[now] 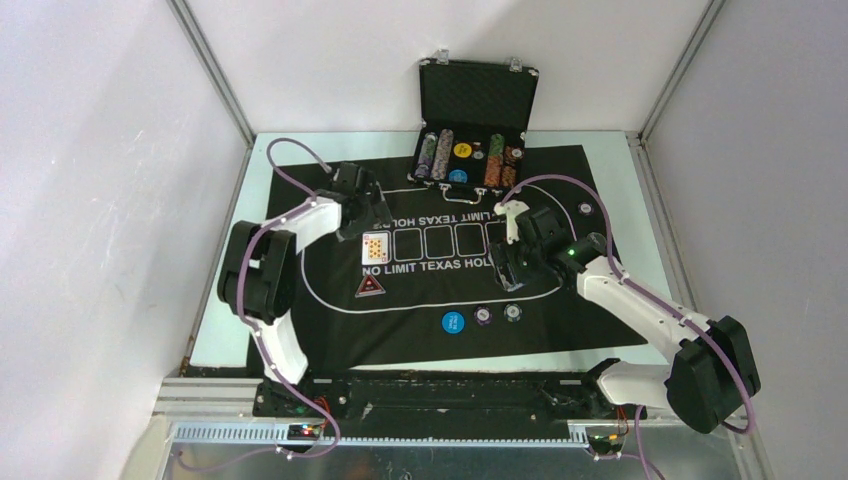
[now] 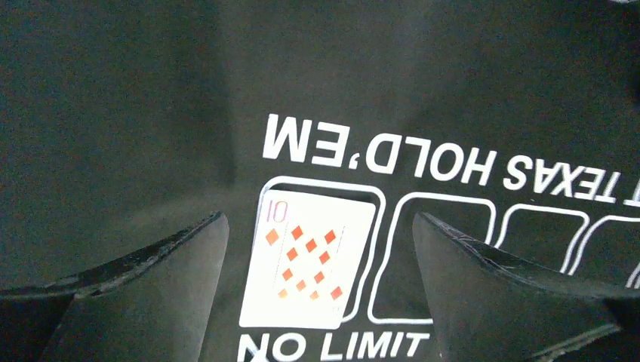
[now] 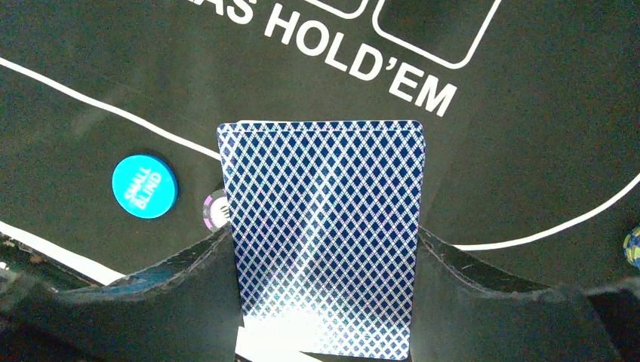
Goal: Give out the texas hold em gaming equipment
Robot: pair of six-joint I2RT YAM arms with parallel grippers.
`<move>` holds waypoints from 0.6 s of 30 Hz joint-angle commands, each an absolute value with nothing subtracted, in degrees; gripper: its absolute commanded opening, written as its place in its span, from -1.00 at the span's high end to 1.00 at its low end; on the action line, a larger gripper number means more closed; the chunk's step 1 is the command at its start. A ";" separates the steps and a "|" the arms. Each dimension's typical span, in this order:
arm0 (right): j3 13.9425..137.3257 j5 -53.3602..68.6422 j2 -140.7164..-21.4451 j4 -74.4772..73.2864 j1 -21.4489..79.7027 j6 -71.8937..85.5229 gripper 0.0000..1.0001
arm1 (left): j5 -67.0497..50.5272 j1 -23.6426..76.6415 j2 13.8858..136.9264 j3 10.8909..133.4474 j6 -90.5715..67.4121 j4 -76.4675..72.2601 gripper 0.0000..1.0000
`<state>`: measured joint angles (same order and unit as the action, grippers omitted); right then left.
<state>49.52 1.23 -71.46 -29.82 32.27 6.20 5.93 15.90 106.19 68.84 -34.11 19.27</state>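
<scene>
Right wrist: one deck (image 3: 324,234), one blue button (image 3: 145,186).

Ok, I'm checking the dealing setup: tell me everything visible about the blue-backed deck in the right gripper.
The deck is a squared stack of glossy cards, backs toward the wrist camera, printed in a blue-and-white diamond lattice with a glare streak. The right gripper clamps its long edges between both fingers, holding it above the black felt mat.

Left tool (image 2: 318,220) spread wide, pointing down; right tool (image 3: 323,234) clamped on card deck (image 3: 324,181).
</scene>
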 commanded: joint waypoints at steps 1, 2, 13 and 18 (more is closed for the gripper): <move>50.52 2.89 -69.58 -28.06 34.07 3.36 0.99 | 9.48 16.00 96.66 68.76 -34.22 21.47 -0.99; 50.77 3.11 -69.76 -28.18 34.95 2.91 0.99 | 7.64 16.06 94.17 67.82 -34.07 20.44 -0.99; 54.83 9.25 -74.95 -30.90 41.97 -3.64 1.00 | -37.02 23.05 85.40 51.18 -36.63 -0.54 -0.99; 57.18 9.83 -78.69 -34.71 43.28 -2.46 1.00 | -45.11 25.65 86.25 46.82 -43.78 -13.17 -0.99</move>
<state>53.23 8.27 -76.77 -32.53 42.59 -2.11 -32.86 24.43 86.17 48.58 -38.06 0.16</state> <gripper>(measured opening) 0.662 0.996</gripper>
